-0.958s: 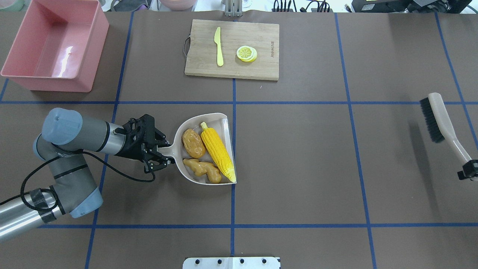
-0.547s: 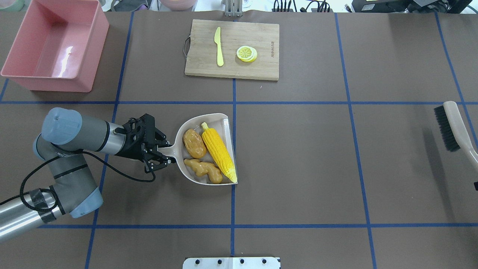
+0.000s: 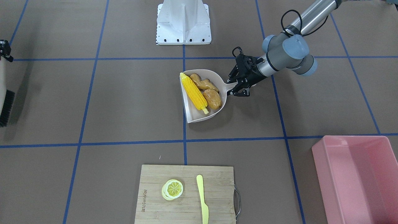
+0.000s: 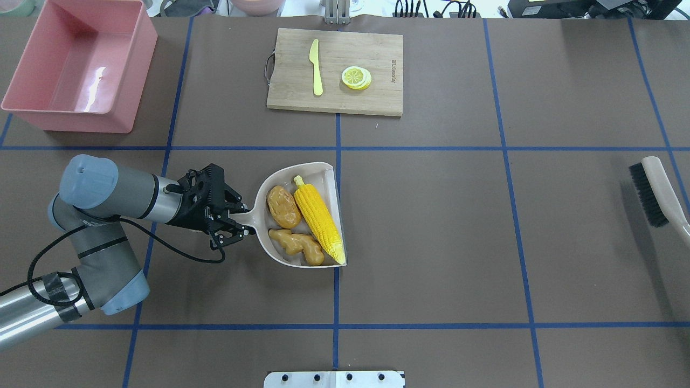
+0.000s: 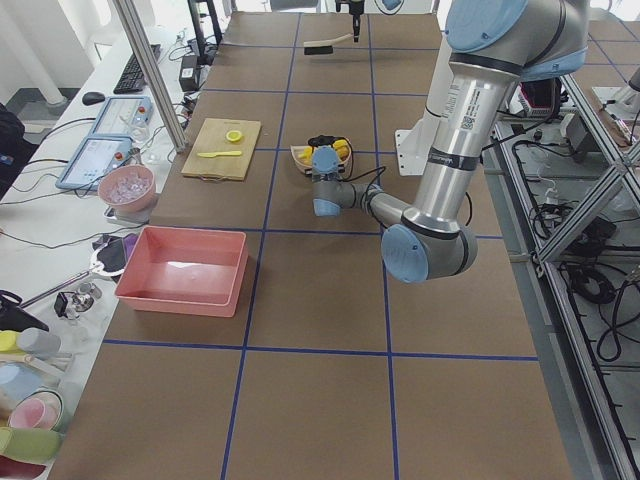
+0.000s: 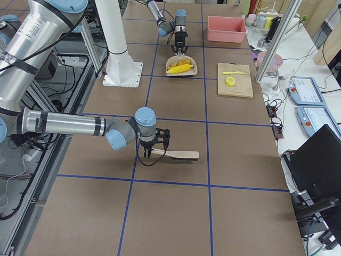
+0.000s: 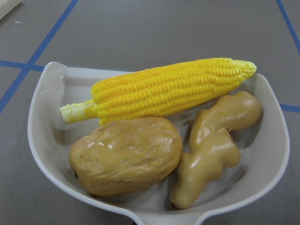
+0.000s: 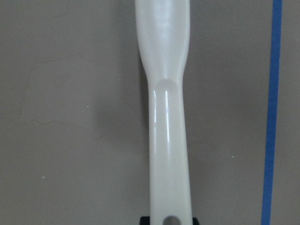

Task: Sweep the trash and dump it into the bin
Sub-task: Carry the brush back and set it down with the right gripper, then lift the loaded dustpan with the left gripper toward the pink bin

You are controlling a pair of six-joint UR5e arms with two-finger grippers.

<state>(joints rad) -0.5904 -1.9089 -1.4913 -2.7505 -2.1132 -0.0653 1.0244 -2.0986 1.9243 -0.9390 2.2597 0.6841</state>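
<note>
Left gripper (image 4: 241,220): fingers clamped on the handle of the dustpan (image 4: 326,179), pointing toward the table's right edge.
Left arm (image 4: 108,191): enters from the near left corner, elbow bent, with the forearm level and low over the table (image 4: 431,242).
Right gripper (image 6: 153,152): closed on the handle end of the brush (image 4: 655,194), close to the right edge.
Right arm (image 6: 69,125): elbow bent, with the forearm reaching in from the near side and the wrist turned down.
Bin (image 4: 70,64): pink tub in the far left corner, well apart from the dustpan.
Dustpan: just left of mid-table, with its mouth toward the right edge. Whether it touches the surface cannot be told.
Trash: all three pieces lie inside the dustpan. The potato (image 4: 284,207) is nearest the handle, with the ginger root (image 4: 297,246) beside it on the near side. The corn cob (image 4: 319,218) lies along the mouth.
Cutting board (image 4: 377,91): middle of the far edge, carrying a knife (image 4: 315,67) and a lemon slice (image 4: 356,77).
Brush: bristles face the left edge. It is held above the table, with its shadow below.
Surface: brown covering, gridded with blue tape lines (image 4: 336,302).
Open room: brown surface runs from the dustpan to the bin, and from the dustpan's mouth to the brush.
</note>
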